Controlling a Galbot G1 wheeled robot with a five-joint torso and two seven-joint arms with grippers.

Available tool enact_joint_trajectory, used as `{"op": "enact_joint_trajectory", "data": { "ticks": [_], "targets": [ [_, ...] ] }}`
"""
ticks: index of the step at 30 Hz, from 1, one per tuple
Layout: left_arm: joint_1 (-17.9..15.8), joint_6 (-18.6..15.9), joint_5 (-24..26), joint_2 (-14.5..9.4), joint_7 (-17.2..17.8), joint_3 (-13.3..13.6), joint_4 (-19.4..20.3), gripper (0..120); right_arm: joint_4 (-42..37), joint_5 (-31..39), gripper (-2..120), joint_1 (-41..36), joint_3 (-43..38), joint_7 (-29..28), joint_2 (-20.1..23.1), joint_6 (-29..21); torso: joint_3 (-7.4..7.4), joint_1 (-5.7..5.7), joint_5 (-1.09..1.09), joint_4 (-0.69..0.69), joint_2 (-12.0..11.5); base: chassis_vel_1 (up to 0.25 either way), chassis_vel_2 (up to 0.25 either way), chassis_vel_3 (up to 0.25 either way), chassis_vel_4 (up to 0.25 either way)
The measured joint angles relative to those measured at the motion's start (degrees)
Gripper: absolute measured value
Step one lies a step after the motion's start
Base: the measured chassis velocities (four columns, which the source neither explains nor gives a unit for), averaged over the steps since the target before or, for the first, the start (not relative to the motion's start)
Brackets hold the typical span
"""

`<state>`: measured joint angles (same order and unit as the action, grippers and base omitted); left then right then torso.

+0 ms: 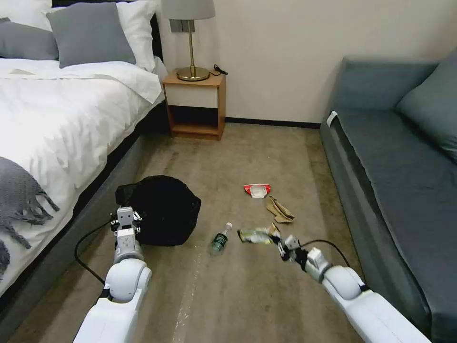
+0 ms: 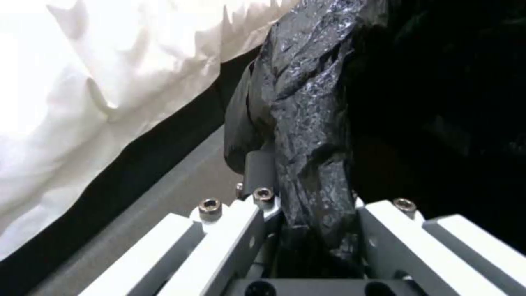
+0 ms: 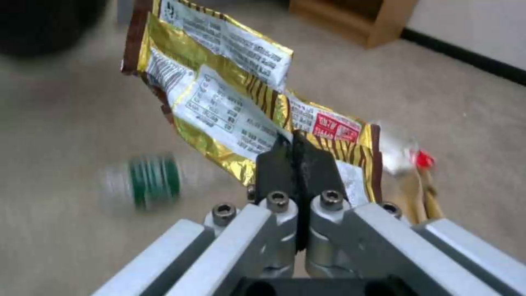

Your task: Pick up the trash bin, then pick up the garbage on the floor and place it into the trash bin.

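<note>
Bedroom carpet below; my right gripper (image 3: 296, 156) pinches shut on the light, crackly snack wrapper (image 3: 230, 102), while my left gripper (image 2: 307, 205) clamps the trash bin (image 1: 164, 209) by its slippery bag.

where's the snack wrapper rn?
The snack wrapper is pinched in the right gripper, shut on one edge. In the head view it sits between the bottle and the tan scrap.

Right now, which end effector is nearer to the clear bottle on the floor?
The right end effector, shut on the snack wrapper just beside the bottle. The left end effector grips the trash bin, farther off.
</note>
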<state>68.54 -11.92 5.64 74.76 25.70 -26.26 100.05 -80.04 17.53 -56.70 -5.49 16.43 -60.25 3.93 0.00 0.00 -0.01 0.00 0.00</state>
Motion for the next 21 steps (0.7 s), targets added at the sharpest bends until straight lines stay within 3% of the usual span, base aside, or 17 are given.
{"op": "enact_joint_trajectory", "data": {
  "ticks": [9, 12, 21],
  "targets": [
    [-0.9, 0.6, 0.0, 0.1, -0.6, 0.7, -0.7, 3, -8.1, 16.5, 0, 3.0, 0.8, -1.5, -1.8, -8.6, 0.0, 0.0, 0.0, 0.0, 0.0, 0.0, 0.0, 0.0, 0.0],
    [-1.3, 0.9, 0.0, 0.4, -1.0, 1.6, -0.8, 3, -12.8, 24.8, 0, 4.5, 2.1, -1.6, -2.4, -13.1, 0.0, 0.0, 0.0, 0.0, 0.0, 0.0, 0.0, 0.0, 0.0],
    [-1.9, 1.5, 0.0, 1.3, -1.4, 2.7, -1.6, 3, -17.2, 38.7, 0, 8.8, 6.1, 0.2, -6.5, -18.8, 0.0, 0.0, 0.0, 0.0, 0.0, 0.0, 0.0, 0.0, 0.0]
  ]
}}
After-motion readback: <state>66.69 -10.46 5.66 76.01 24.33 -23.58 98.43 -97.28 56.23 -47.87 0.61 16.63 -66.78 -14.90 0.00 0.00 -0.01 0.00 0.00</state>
